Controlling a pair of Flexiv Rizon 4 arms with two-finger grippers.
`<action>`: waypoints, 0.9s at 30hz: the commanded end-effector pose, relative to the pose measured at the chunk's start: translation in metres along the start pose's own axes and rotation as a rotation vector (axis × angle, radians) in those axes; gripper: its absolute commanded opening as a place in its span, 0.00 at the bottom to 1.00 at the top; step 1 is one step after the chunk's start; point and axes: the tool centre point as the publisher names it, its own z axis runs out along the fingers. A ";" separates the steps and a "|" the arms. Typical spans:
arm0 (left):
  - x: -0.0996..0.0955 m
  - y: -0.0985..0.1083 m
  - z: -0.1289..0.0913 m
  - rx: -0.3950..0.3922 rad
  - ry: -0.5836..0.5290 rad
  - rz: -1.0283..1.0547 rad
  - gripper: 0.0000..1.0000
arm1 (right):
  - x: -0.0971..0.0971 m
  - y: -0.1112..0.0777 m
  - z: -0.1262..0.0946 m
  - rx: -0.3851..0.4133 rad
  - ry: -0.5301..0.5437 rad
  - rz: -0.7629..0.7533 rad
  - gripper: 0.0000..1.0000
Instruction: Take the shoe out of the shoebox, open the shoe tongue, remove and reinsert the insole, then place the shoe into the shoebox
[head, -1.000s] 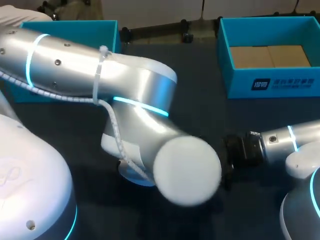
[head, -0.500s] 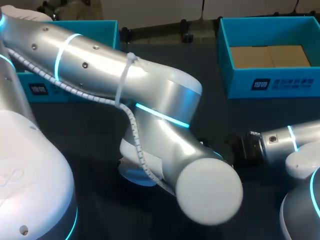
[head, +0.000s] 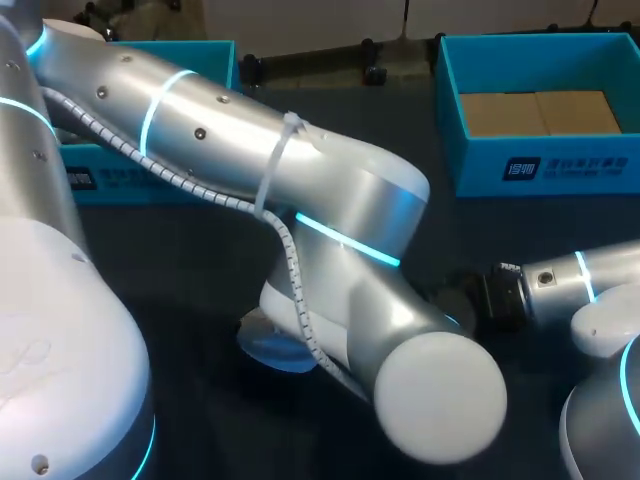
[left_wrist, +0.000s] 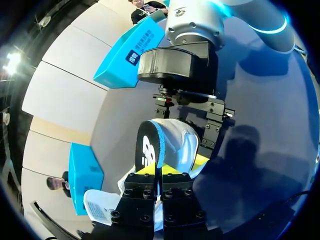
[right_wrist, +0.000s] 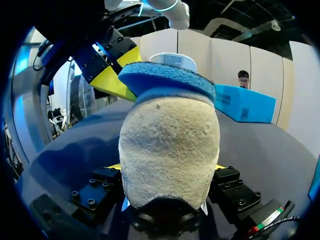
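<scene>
- Between my two claws, above the worktop (head: 170, 270) toward 4 o'clock, is the insole (right_wrist: 170, 150). One face is blue foam, and the other is dark with a blue rim.
- My right claw (right_wrist: 167, 168) is spread wide and grips the shoe across its heel, with a yellow tip against each side.
- My left claw (left_wrist: 160, 172) is almost pressed together, nipping the insole's blue edge. The two claws nearly meet nose to nose.
- Seen from above, my left arm (head: 230, 150) sweeps from 10 o'clock down to 5 o'clock. Its elbow blocks both claws and the insole from sight. My right arm (head: 560, 280) comes in at 3 o'clock.
- At 1 o'clock the shoebox (head: 480, 165) stands open, well apart from the claws, with cardboard (head: 540, 112) lying in its bottom.
- At 11 o'clock a second blue box (head: 205, 58) sits partly behind my left arm.
- Under my left arm, toward 7 o'clock, a white and pale-blue shape (head: 265, 350) peeks out. Too much of it is covered for me to tell whether it is part of the shoe.
</scene>
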 end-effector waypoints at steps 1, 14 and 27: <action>0.003 0.000 -0.001 0.002 -0.012 -0.002 0.00 | 0.000 0.001 0.001 0.006 0.001 0.000 0.00; -0.012 -0.002 -0.006 0.014 0.051 -0.024 0.00 | 0.000 0.001 0.001 0.006 0.001 0.000 0.00; -0.021 0.003 0.000 0.018 0.108 -0.005 0.00 | 0.000 0.001 0.001 0.006 0.001 0.000 0.00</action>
